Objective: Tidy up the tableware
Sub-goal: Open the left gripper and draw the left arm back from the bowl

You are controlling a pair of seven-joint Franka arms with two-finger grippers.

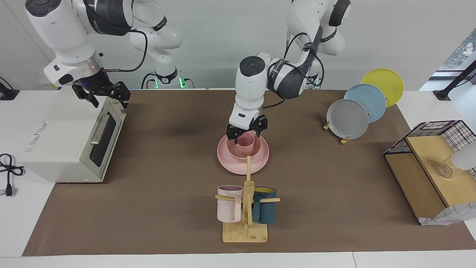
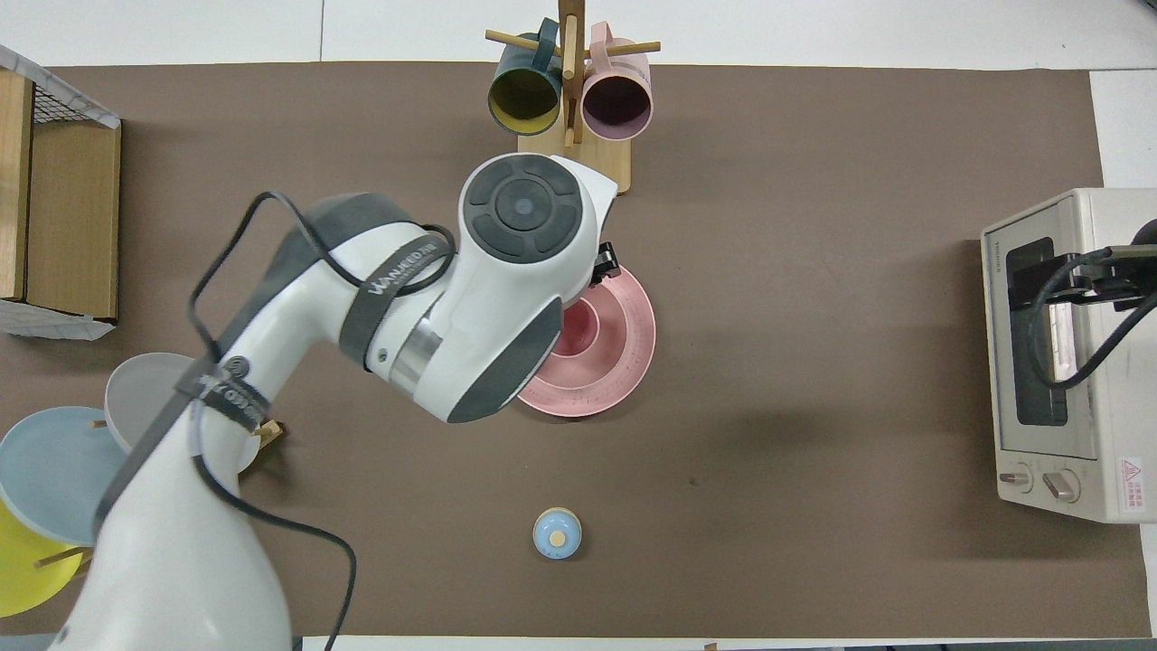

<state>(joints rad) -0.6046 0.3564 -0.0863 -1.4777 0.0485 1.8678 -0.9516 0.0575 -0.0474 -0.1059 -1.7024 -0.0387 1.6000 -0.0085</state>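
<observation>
The pink plate (image 1: 243, 165) lies in the middle of the table. The pink bowl (image 1: 256, 150) sits on it, and the small pink cup (image 1: 246, 141) stands upright inside the bowl. My left gripper (image 1: 247, 134) is open above the cup's rim, right over the stack. In the overhead view the left arm hides the gripper and part of the stack; the cup (image 2: 578, 327) and the plate (image 2: 624, 362) show beside it. My right gripper (image 1: 108, 95) waits open and empty over the toaster oven (image 1: 70, 137).
A wooden mug rack (image 1: 245, 232) with a pale pink mug (image 1: 229, 204) and a teal mug (image 1: 264, 212) stands just farther from the robots than the plate. Grey (image 1: 347, 119), blue (image 1: 366, 103) and yellow (image 1: 383, 86) plates stand in a rack. A wire basket (image 1: 442, 128) holds wooden boards. A small blue knob (image 2: 557, 533) lies nearer.
</observation>
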